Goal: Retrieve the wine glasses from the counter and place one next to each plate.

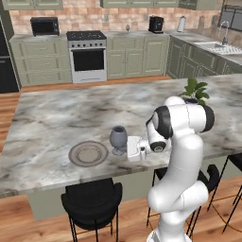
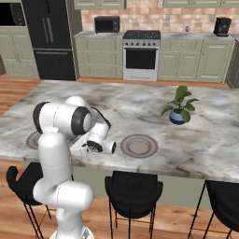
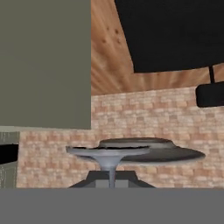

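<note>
**Operator:** Glass position, please, and the state of your pincer?

**Observer:** Look at the near edge of the marble worktop (image 1: 56,113), the grey-and-white veined slab. You'll find the wine glass (image 1: 118,140) standing upright there, dark grey, with a round bowl on a thin stem and a disc foot. It sits just beside a flat round tan plate (image 1: 88,153) with a darker rim ring, on that plate's right in the left base view. Your pincer (image 1: 128,148) is level with the stem, reaching in sideways from the white hand. Its tips are closed on the wine glass low down; in the hand view the stem (image 3: 112,175) rises between them and the foot spreads wide across the picture.

**Operator:** Anything else on the slab?

**Observer:** You have a second plate (image 2: 139,145) of the same kind further along the near edge in the right base view. Beyond it stands a small round blue-grey pot (image 2: 177,116) with a leafy green plant. Black padded stools (image 1: 92,201) sit under the edge.
</note>
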Motion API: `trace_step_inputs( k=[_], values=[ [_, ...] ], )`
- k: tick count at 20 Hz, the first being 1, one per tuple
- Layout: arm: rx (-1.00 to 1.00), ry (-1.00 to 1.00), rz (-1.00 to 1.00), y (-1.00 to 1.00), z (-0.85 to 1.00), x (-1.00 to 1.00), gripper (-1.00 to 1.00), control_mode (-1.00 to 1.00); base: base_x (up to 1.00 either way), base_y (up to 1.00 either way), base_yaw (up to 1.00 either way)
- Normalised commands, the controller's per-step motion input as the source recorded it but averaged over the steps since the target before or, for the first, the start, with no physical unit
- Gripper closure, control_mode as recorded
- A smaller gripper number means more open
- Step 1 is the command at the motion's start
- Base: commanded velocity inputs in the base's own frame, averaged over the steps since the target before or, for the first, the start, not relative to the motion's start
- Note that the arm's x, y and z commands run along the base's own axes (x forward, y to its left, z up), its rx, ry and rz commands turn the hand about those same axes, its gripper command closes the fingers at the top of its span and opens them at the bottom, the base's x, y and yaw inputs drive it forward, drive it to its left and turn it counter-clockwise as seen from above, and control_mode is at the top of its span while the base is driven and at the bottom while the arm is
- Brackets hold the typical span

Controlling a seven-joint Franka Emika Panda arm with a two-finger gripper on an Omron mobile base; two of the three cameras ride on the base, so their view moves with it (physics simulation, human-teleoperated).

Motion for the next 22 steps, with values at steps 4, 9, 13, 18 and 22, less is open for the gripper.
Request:
trace_step_inputs(
  k=[4,9,13,18,22],
  values=[
    [-0.02,0.00,0.00,0.00,-0.26,0.20,1.00,-1.00,0.00,0.00,0.00],
    [-0.02,0.00,0.00,0.00,-0.25,0.11,1.00,-1.00,0.00,0.00,0.00],
    [-0.02,0.00,0.00,0.00,-0.25,0.03,1.00,-1.00,0.00,0.00,0.00],
    [0.00,0.00,0.00,0.00,-0.11,0.00,-1.00,-1.00,0.00,0.00,0.00],
    [0.01,0.00,0.00,-0.05,0.00,-0.09,-1.00,-1.00,0.00,0.00,0.00]
  ],
)
